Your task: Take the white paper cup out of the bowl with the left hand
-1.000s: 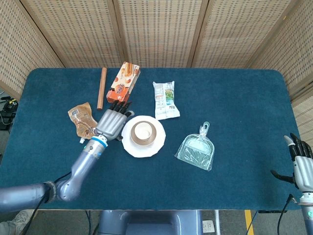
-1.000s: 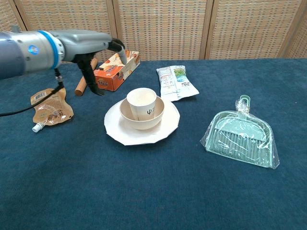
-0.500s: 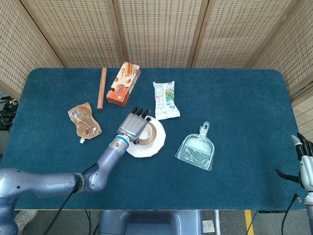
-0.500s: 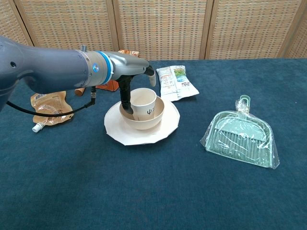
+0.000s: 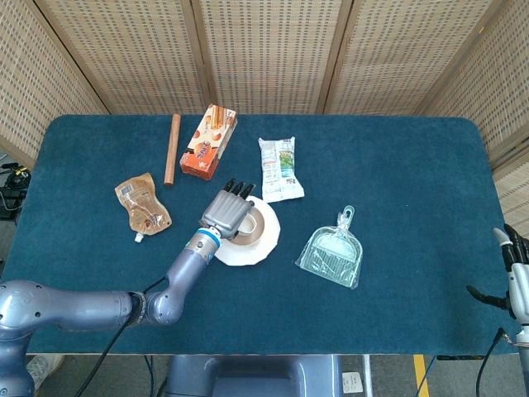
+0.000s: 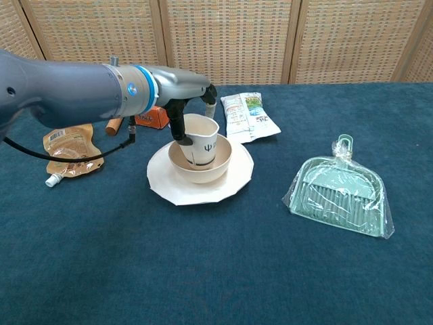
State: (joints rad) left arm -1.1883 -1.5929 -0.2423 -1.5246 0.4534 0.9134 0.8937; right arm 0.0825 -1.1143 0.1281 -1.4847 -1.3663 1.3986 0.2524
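The white paper cup [image 6: 201, 139] with a dark mark on its side stands tilted in the beige bowl [image 6: 203, 166], which sits on a white plate [image 6: 172, 186]. My left hand [image 6: 188, 112] reaches in from the left and grips the cup at its rim, its fingers over the far and left sides. From the head view the left hand [image 5: 228, 213] covers part of the cup and part of the bowl [image 5: 266, 225]. At the table's right front edge my right hand [image 5: 517, 281] stays far off, fingers apart and holding nothing.
A green dustpan in plastic wrap [image 6: 339, 191] lies to the right. Behind the bowl are a snack packet [image 6: 248, 114], an orange box [image 5: 210, 141] and a wooden stick [image 5: 171, 148]. A brown pouch [image 6: 70, 149] lies at the left.
My left hand has closed on the cup and raised it a little, and the cup now leans in the bowl. The right hand has barely moved.
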